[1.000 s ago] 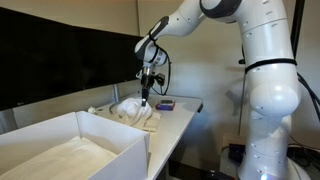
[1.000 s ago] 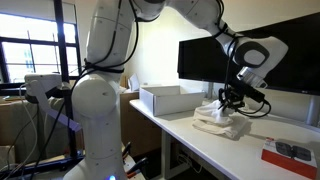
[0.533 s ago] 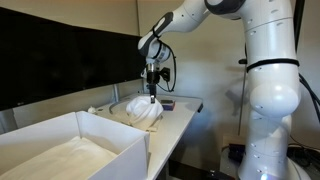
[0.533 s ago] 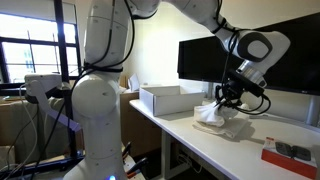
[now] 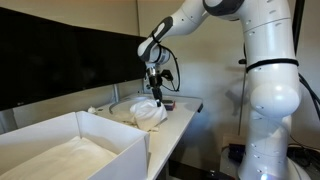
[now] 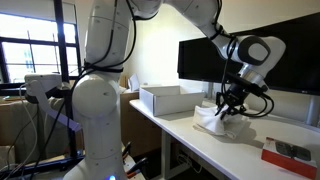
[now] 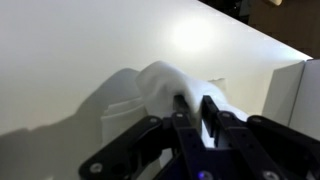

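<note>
My gripper hangs over the white desk, opening at a white cloth and letting its top go while the rest lies heaped on the desk. It also shows in an exterior view above the same cloth. In the wrist view the two dark fingers part around a fold of the cloth, which trails onto the desk.
A white open box stands at the near end of the desk, also seen in an exterior view. A small dark-and-red object lies beyond the cloth. Dark monitors line the back.
The gripper has moved with the cloth pinched in it, sliding along the desk away from the box and pulling the cloth along with it.
</note>
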### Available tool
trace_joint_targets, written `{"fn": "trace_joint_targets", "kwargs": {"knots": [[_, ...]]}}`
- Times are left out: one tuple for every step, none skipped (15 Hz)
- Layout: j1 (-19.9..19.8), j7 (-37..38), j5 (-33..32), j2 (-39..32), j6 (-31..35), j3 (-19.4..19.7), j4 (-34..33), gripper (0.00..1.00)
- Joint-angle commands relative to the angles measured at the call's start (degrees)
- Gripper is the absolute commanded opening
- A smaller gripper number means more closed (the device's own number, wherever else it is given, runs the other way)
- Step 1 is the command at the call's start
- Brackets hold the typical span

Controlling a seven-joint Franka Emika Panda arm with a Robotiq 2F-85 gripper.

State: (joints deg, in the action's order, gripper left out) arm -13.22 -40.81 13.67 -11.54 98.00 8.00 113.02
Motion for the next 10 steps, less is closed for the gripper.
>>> {"fn": "trace_joint_targets", "kwargs": {"knots": [[1.2,4.9,-3.6,-0.3,0.2,-0.4,0.3,0.54],[1.4,5.1,-3.4,-0.3,-0.6,-0.7,-0.4,0.62],[1.6,5.1,-2.6,-0.1,-1.5,-1.0,-1.2,0.67],[1.6,4.8,-1.5,0.2,-2.7,-1.5,-2.2,0.74],[1.6,4.3,-0.3,0.5,-4.2,-1.8,-3.7,0.8],[1.5,4.0,0.6,0.5,-5.6,-2.1,-5.3,0.88],[1.2,4.1,2.0,-0.2,-7.3,-2.2,-7.9,0.93],[0.9,4.5,3.3,-1.3,-9.1,-2.1,-10.4,1.0],[0.8,5.4,4.0,-2.3,-10.3,-1.9,-12.7,0.99],[0.7,6.3,4.4,-3.3,-11.6,-1.7,-14.7,1.0]]}}
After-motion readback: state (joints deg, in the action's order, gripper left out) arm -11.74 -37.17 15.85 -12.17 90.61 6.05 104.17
